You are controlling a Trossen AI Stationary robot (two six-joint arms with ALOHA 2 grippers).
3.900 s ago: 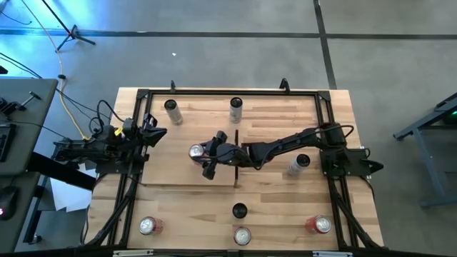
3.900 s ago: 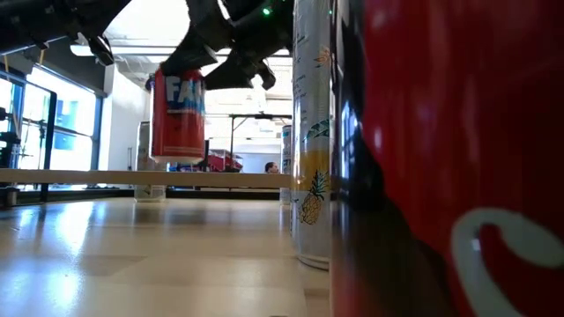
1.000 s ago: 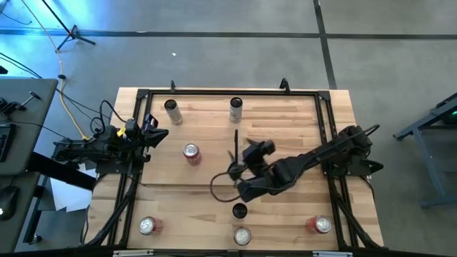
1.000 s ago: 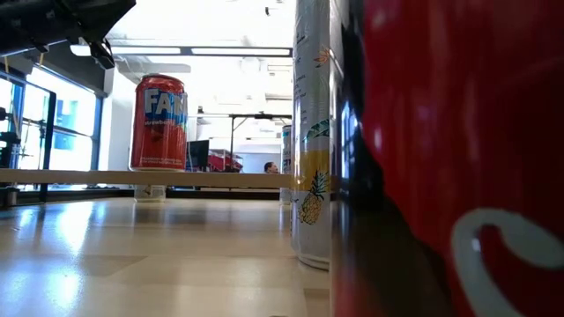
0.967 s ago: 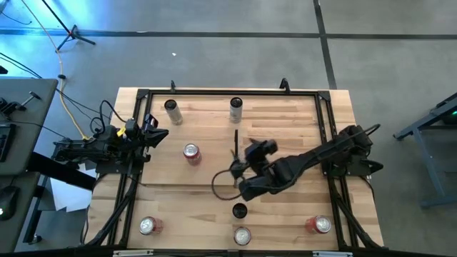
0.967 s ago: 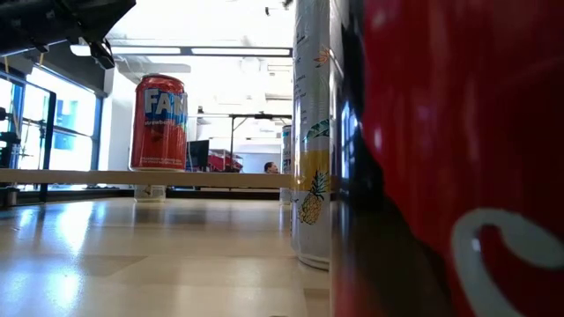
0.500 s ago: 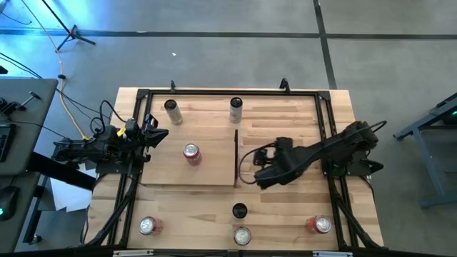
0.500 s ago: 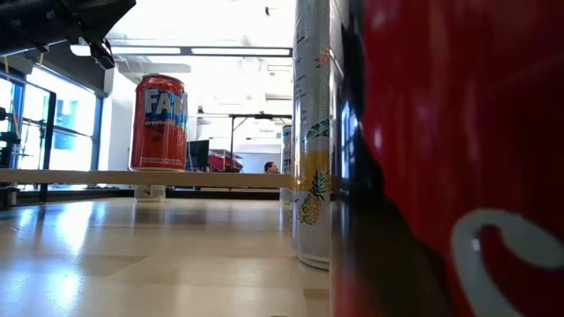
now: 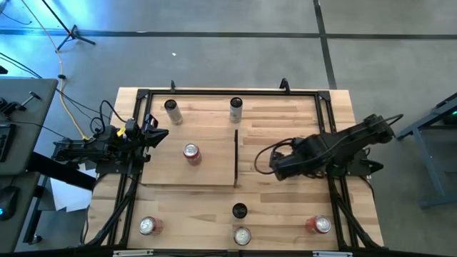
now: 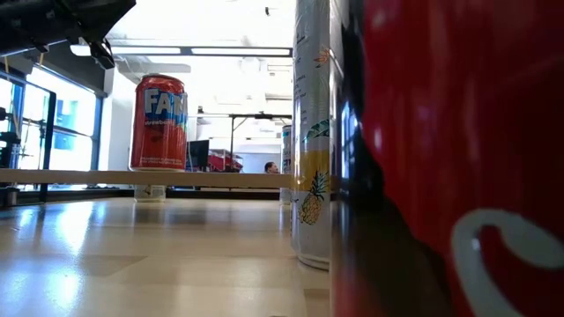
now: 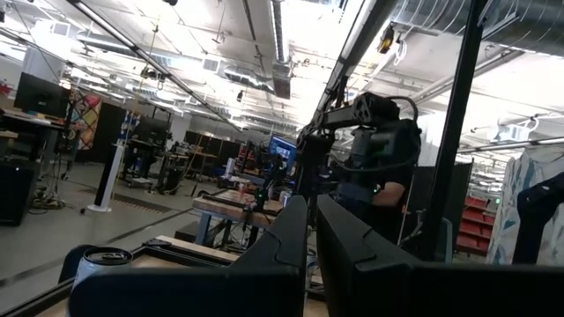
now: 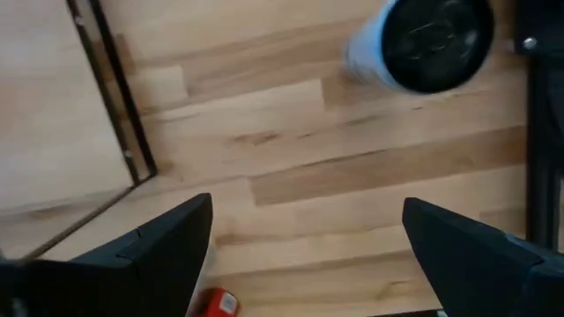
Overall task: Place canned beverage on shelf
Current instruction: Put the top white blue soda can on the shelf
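The red soda can (image 9: 191, 152) stands on the pale-wood shelf panel (image 9: 207, 171), well apart from the right hand (image 9: 280, 165), fingers spread and empty, which might clip the white can below it if swung carelessly

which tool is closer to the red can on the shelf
Left. The left tool sits just off the shelf edge beside the red can; the right tool is past the shelf's dark strip, farther away.
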